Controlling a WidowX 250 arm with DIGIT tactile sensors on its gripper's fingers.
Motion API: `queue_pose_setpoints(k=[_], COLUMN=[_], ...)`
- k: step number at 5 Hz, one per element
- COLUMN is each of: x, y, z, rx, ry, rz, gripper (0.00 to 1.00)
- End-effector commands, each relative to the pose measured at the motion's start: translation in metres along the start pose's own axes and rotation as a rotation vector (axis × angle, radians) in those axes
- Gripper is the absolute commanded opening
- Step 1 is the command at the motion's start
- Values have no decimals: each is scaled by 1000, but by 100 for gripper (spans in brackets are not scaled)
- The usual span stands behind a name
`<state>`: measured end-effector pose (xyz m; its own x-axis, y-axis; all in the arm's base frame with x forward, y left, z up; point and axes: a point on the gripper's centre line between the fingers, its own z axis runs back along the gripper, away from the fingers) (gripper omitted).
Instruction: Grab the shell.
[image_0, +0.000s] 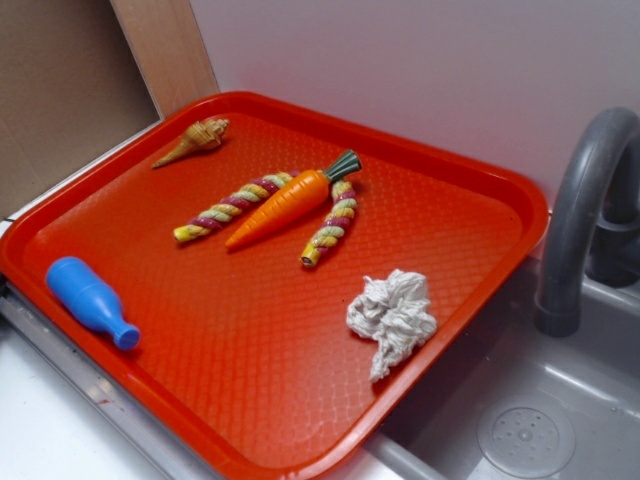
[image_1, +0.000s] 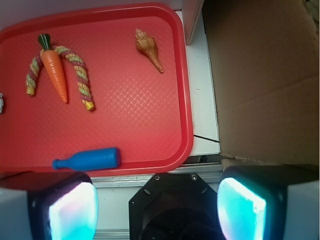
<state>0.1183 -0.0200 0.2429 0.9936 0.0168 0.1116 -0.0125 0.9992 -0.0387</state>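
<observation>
We see the shell (image_0: 194, 140) lying alone near a far corner of the red tray (image_0: 470, 175), with bare tray floor on all its sides. The nearest things, a rope stick (image_0: 232, 206) and the carrot (image_0: 285, 205), lie apart from it toward the middle. The blue bottle (image_0: 90, 300) rests at the tray's edge, well apart. A wooden board (image_0: 165, 50) stands just beyond the corner, and the raised rim runs close behind the shell.

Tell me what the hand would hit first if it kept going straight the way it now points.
Probably no object: the open hand points down past the red tray's near rim, at the white surface beside it. The shell lies farther up the view. Depth is unclear.
</observation>
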Motion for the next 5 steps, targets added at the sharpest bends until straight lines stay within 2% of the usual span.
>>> queue_pose_setpoints(k=[1,2,3,4,5], x=[0,39,81,111,146], y=[0,-3,-7,-12,-6], z=[0,-28,-56,-82,-118], rx=[0,63,56,90,63], ry=[0,-60,-118,-166,-180], rz=[0,17,-103,-188,-224], gripper=[100,100,100,100,100])
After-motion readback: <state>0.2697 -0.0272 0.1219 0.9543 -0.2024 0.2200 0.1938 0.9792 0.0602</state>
